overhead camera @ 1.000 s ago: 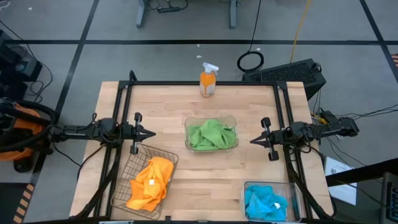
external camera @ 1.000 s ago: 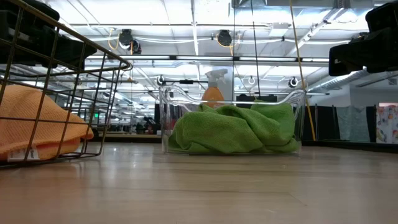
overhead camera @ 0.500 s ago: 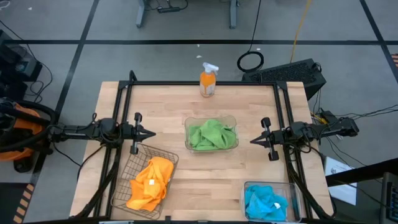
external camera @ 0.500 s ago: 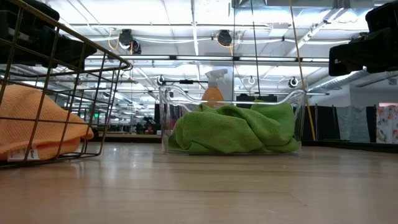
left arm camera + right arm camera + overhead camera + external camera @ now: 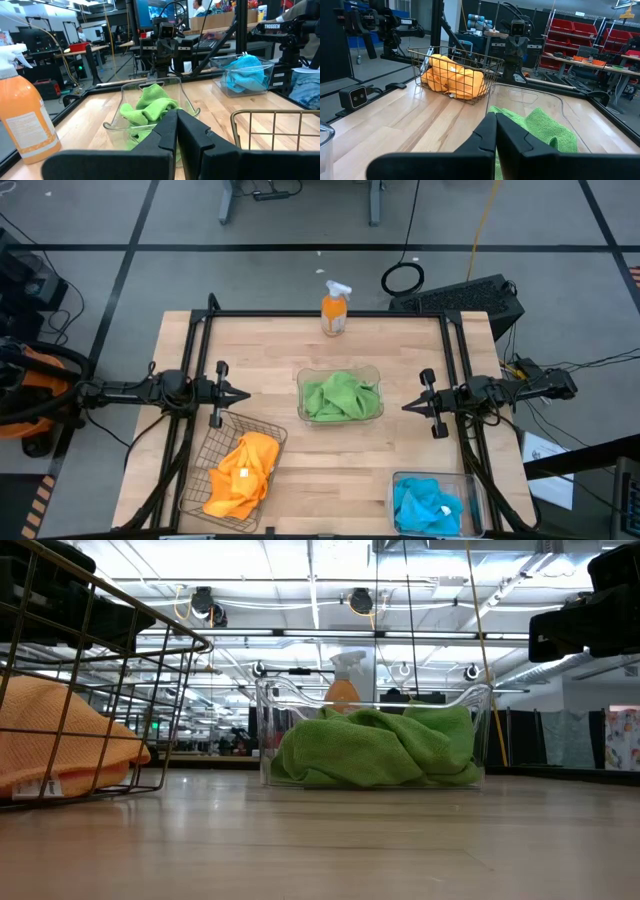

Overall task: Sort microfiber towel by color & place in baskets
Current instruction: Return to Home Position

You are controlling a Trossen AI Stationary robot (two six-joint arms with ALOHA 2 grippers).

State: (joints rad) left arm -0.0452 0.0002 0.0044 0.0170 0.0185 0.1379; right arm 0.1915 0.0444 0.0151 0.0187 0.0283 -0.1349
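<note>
1. Three colours lie sorted in the high view. The orange-yellow towels (image 5: 242,473) are in the wire basket (image 5: 205,452), the green towels (image 5: 340,397) in the middle clear bin (image 5: 301,380), and the blue towels (image 5: 425,505) in the corner clear bin (image 5: 391,490). My left end effector (image 5: 243,394) and right end effector (image 5: 408,406) face each other across the green bin, carrying nothing.
2. In the low view the green heap rises near its bin's rim, and a spray bottle (image 5: 345,685) stands behind it.
3. The left wrist view shows my fingers pressed together and empty.
4. The right wrist view shows the same. I judge the sorting finished. The risk now is a careless retreat, where my left arm clips the wire basket just beside it and drags it across the table (image 5: 270,345).
</note>
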